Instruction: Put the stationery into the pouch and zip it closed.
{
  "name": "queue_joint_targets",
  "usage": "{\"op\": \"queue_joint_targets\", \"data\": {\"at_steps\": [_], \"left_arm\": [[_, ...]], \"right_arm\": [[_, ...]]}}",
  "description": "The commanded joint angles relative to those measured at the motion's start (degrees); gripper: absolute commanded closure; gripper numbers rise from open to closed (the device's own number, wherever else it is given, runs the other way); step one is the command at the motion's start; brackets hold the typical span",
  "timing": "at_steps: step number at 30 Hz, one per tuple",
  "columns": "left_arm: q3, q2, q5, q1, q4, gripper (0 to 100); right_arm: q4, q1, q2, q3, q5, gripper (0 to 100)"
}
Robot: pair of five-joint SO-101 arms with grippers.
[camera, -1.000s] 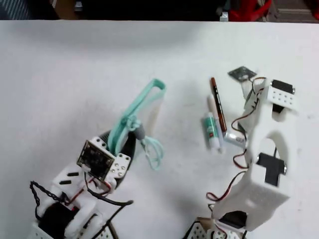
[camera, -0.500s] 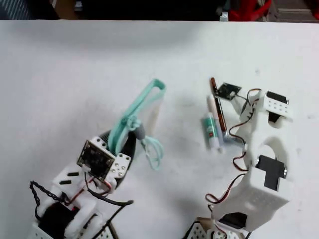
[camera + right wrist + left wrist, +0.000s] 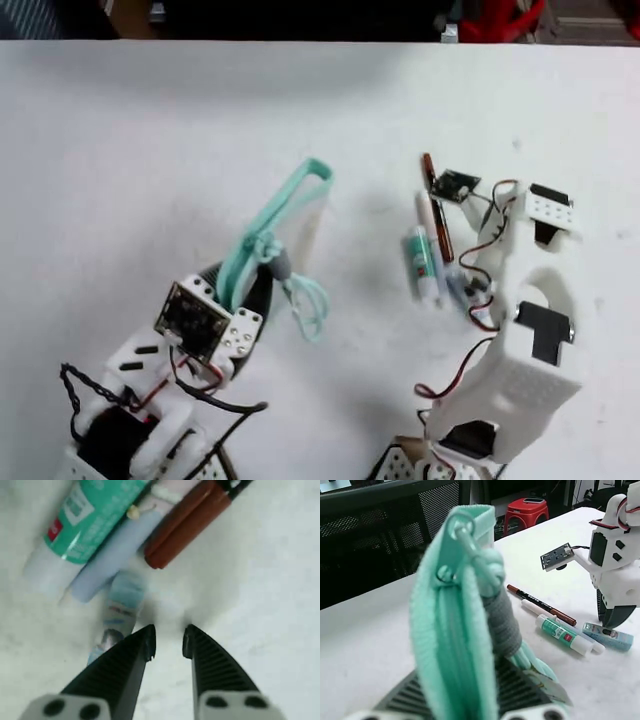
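One mint pouch (image 3: pixel 455 645) stands on its edge on the counter (image 3: pixel 150 130), and the jaws of the left gripper (image 3: pixel 245 285) are closed on one end of it. Four stationery pieces lie together, well apart from it: one brown pen (image 3: pixel 542 605), one white pen (image 3: pixel 531 606), one glue stick (image 3: pixel 565 636) and one small blue tube (image 3: pixel 608 635). The jaws of the right gripper (image 3: pixel 169 640) are a little open and empty, just beside the tube.

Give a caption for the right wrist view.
Right gripper, fingers slightly apart, near the glue stick and brown pen.
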State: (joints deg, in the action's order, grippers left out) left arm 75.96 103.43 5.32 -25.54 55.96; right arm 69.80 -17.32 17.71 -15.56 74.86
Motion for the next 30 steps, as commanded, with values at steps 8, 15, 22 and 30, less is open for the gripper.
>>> {"op": "queue_joint_targets", "data": {"at_steps": [8,15,22,30], "left_arm": [[0.35,-0.92,0.35,0.4,-0.44,98],[0.35,-0.92,0.18,0.13,-0.44,98],[0.44,-0.92,0.18,0.31,-0.26,98],[0.44,-0.92,0.09,0.04,-0.35,98]], "right_arm": [[9.71,0.84,-24.4,-10.81,0.09,90.7],[-3.91,3.12,-41.54,-30.86,-23.91,84.7],[-10.77,9.98,-37.67,-34.02,-33.32,71.5],[-18.07,12.18,-27.65,-32.97,-42.46,71.5]]}}
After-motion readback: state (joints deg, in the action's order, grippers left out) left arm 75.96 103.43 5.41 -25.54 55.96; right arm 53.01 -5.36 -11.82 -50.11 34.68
